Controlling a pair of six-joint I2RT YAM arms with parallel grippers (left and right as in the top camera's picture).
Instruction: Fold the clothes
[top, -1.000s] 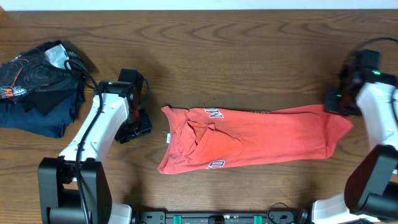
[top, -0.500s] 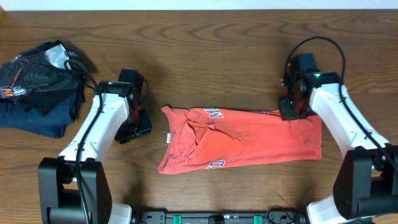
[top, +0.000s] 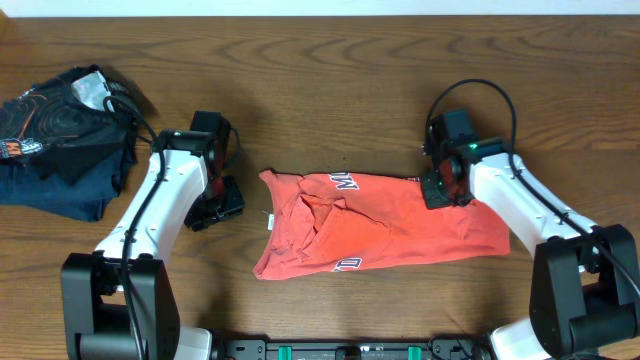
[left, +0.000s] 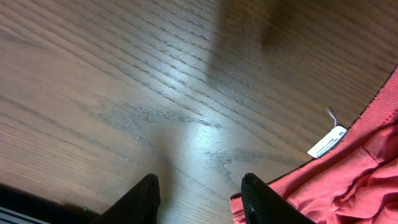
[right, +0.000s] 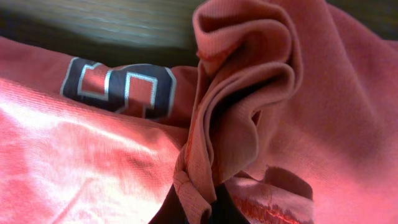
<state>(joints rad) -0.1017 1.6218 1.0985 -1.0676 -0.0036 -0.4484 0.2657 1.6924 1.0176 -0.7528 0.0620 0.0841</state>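
Overhead, the coral-red T-shirt (top: 400, 225) lies lengthwise across mid-frame on the wooden table (top: 320, 70). The right gripper (top: 443, 189) sits on its upper edge, and the left gripper (top: 216, 205) is just left of the shirt, apart from it. Dark clothes (top: 60, 130) are heaped at upper left. In the left wrist view, the fingers (left: 140, 199) stand spread over bare wood, with the neck tag (left: 328, 142) at lower right. In the right wrist view, the gripper pinches bunched red cloth at bottom centre, near the lettering (right: 118, 87).
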